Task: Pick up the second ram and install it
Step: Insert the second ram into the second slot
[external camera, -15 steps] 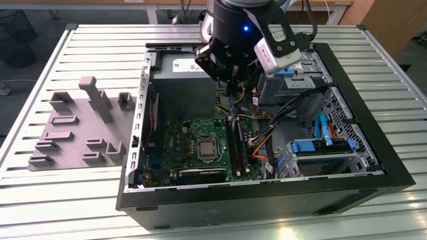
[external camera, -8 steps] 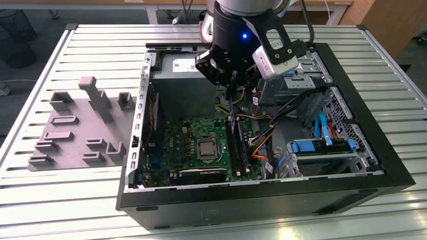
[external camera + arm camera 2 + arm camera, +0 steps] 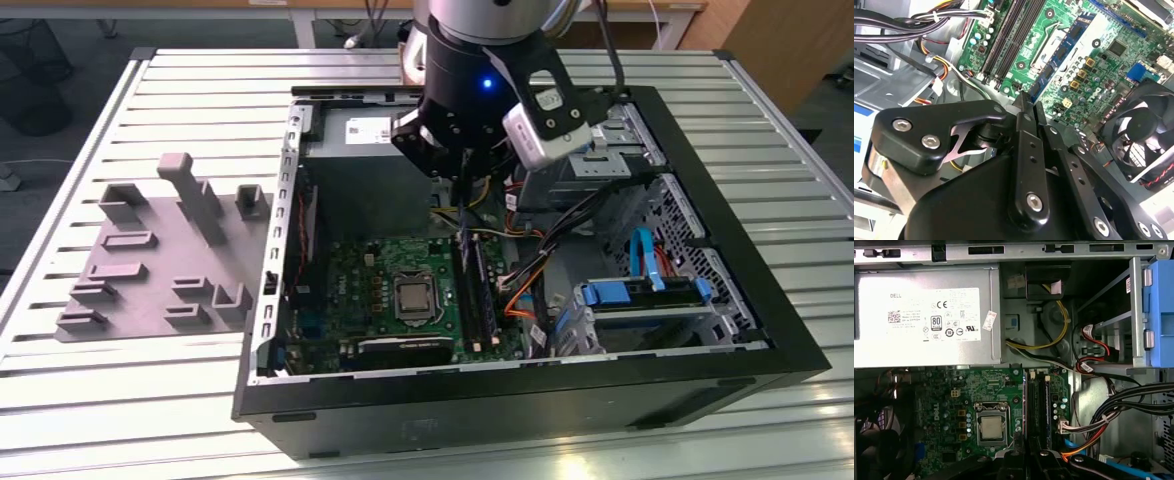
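While hovering over the mobo slots [image 3: 477, 290], the gripper [image 3: 463, 173] is pinching what looks like the second ram [image 3: 466, 208] edge-on: carrying stage, not seated yet. Seating is calling for exact alignment w/ a free slot.

One computer case [image 3: 534, 400], one motherboard [image 3: 360, 268], one fan [image 3: 1146, 132], one power supply [image 3: 924, 340].

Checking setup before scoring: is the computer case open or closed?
Open: the computer case lies with its upward side uncovered, leaving the motherboard exposed in the exterior view.
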{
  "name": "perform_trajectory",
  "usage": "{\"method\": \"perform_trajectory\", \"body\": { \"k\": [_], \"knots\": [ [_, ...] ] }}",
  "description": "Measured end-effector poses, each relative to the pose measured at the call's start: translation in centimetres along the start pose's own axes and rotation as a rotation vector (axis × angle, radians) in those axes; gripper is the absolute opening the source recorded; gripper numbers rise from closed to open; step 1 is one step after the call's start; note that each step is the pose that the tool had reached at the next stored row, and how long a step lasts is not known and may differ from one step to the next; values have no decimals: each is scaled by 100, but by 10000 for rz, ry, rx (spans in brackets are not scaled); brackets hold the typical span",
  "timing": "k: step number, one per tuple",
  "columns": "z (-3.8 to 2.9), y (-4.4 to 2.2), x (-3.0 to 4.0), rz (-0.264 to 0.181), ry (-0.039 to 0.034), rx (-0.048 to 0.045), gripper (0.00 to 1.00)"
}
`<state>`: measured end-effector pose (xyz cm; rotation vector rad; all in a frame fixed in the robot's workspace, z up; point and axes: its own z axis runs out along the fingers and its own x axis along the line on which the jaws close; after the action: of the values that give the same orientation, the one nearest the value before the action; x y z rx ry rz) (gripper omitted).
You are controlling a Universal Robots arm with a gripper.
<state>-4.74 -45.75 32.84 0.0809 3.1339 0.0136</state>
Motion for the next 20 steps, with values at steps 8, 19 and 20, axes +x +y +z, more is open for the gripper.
{"method": "perform_trajectory", "body": {
  "k": [8, 19, 20],
  "knots": [
    [25, -2, 0, -1, -1, -3, 14],
    [24, -3, 4, 0, 1, -4, 14],
    [24, -4, 4, 0, 1, -4, 14]
  ]
}}
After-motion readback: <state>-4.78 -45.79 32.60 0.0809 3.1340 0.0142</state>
